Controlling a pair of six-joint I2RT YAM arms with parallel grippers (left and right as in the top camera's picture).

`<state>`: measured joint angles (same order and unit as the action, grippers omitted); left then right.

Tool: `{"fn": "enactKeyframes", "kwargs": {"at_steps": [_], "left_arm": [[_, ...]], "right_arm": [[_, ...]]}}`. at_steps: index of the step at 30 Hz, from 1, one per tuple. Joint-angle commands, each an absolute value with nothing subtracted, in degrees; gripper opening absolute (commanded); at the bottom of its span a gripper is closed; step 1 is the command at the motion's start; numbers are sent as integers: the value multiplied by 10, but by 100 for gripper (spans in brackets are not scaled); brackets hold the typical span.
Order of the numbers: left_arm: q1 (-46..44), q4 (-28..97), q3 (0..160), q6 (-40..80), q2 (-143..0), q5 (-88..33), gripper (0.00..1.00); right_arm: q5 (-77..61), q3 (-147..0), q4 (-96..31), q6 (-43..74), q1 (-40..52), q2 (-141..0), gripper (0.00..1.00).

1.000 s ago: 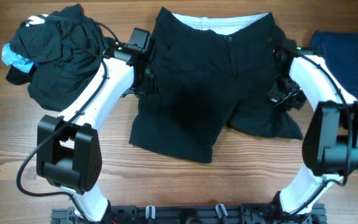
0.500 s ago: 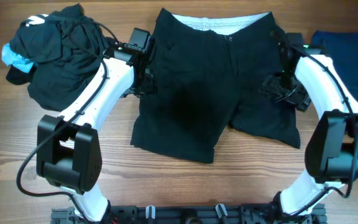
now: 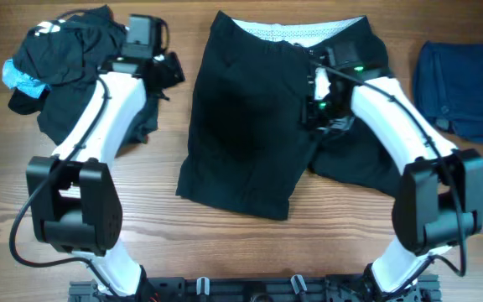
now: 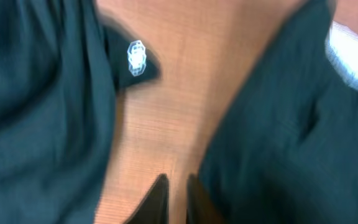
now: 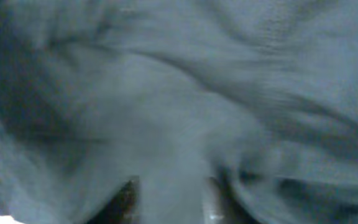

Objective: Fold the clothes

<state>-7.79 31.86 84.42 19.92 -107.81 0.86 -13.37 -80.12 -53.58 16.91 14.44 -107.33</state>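
Black shorts (image 3: 250, 126) lie flat mid-table, whitish inner waistband (image 3: 296, 31) at the far edge. My right gripper (image 3: 309, 99) is down on the shorts near the fly; in the right wrist view a ridge of dark fabric (image 5: 166, 143) runs between its fingers (image 5: 129, 196), and the right gripper (image 5: 169, 198) is closing on it. My left gripper (image 3: 168, 74) hovers between the shorts and a heap of black clothes (image 3: 74, 59). In its wrist view the left gripper (image 4: 178, 186) is shut and empty over bare wood, with the shorts (image 4: 291, 124) to its right.
The heap holds a light-blue piece (image 3: 19, 75) and a white logo (image 3: 44, 28); another small white logo (image 4: 137, 58) shows on dark cloth in the left wrist view. A folded navy garment (image 3: 468, 80) lies at the far right. The wooden table (image 3: 225, 243) runs to the front.
Left gripper left the shorts' left edge, moved up-left toward the heap and shut. Right gripper let go at the shorts' right edge, swung left to the middle and is closing on fabric.
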Motion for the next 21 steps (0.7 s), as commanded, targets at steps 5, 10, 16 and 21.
{"fn": "enactKeyframes", "kwargs": {"at_steps": [5, 10, 16, 21], "left_arm": [[-121, 141, 844, 67, -1099, -9, 9], [-152, 58, 844, 22, -1159, -36, 25], [-163, -58, 844, 17, -1236, -64, 12], [-165, -117, 844, 17, -1281, -64, 10]], "right_arm": [[-122, -804, -529, 227, 235, -1056, 4], [-101, -801, -532, 246, 257, -1061, 4], [-88, -801, -532, 257, 257, -1061, 4], [-93, -795, -535, 257, 257, -1080, 4]]}}
